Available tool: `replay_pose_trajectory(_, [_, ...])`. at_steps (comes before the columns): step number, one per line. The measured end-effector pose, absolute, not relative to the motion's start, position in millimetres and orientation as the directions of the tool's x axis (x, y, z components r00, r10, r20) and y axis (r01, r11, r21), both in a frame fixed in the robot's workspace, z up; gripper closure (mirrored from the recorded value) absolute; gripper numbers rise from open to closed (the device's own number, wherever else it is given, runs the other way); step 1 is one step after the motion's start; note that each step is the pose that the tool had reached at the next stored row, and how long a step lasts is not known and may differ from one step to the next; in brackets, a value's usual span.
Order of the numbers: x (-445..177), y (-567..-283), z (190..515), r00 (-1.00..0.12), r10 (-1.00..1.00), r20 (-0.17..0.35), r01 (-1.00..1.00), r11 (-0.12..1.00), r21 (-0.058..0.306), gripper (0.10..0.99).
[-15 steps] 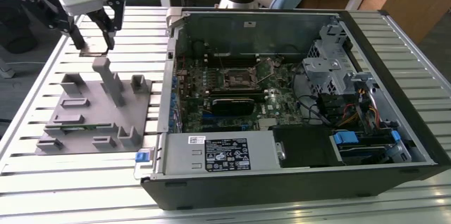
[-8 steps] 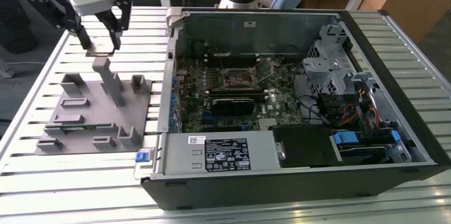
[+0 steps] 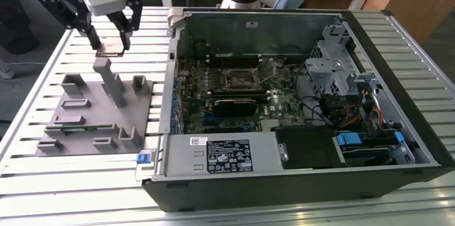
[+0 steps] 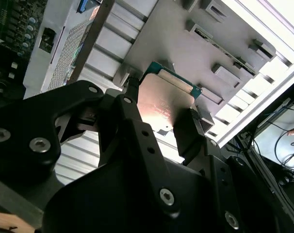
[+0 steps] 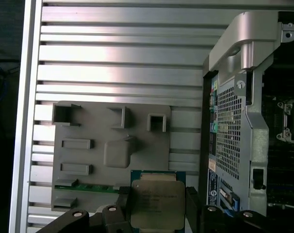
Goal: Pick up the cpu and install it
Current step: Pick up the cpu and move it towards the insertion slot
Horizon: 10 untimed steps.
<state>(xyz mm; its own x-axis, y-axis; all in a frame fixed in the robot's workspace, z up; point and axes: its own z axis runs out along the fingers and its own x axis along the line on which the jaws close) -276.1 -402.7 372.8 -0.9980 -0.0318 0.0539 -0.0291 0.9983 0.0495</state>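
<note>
Tool (image 5: 157, 208) grips the cpu (image 5: 154, 200), its print unreadable.

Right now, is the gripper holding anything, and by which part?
Yes: the gripper holds the cpu, jaws clamped on two opposite side edges, metal top exposed, over the grey fixture plate.

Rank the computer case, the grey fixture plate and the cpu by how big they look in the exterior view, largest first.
1. computer case, by far the largest.
2. grey fixture plate.
3. cpu, smallest, held in the gripper.
The differences are too wide for nearness to the camera to change the order.
</note>
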Motion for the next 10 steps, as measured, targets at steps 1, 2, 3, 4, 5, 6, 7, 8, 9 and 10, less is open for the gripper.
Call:
replay_pose_trajectory(1, [-274, -403, 373, -0.998, -0.032, 0.054, -0.029, 0.998, 0.05, 0.545])
replay_pose_trajectory(2, [-273, -403, 373, -0.998, -0.032, 0.054, -0.029, 0.998, 0.05, 0.545])
replay_pose_trajectory(3, [-271, -403, 373, -0.998, -0.032, 0.054, -0.029, 0.998, 0.049, 0.545])
replay_pose_trajectory(4, [-270, -403, 373, -0.998, -0.032, 0.055, -0.029, 0.998, 0.049, 0.545])
replay_pose_trajectory(5, [-268, -403, 373, -0.998, -0.032, 0.055, -0.029, 0.998, 0.049, 0.545])
replay_pose_trajectory(6, [-266, -403, 373, -0.998, -0.032, 0.055, -0.029, 0.998, 0.049, 0.545])
replay_pose_trajectory(7, [-265, -403, 373, -0.998, -0.032, 0.055, -0.029, 0.998, 0.049, 0.545])
replay_pose_trajectory(8, [-263, -403, 373, -0.998, -0.032, 0.055, -0.029, 0.998, 0.049, 0.545])
replay_pose_trajectory(9, [-262, -403, 373, -0.998, -0.032, 0.055, -0.029, 0.998, 0.049, 0.545])
replay_pose_trajectory(10, [-260, -403, 373, -0.998, -0.032, 0.056, -0.029, 0.998, 0.05, 0.545])
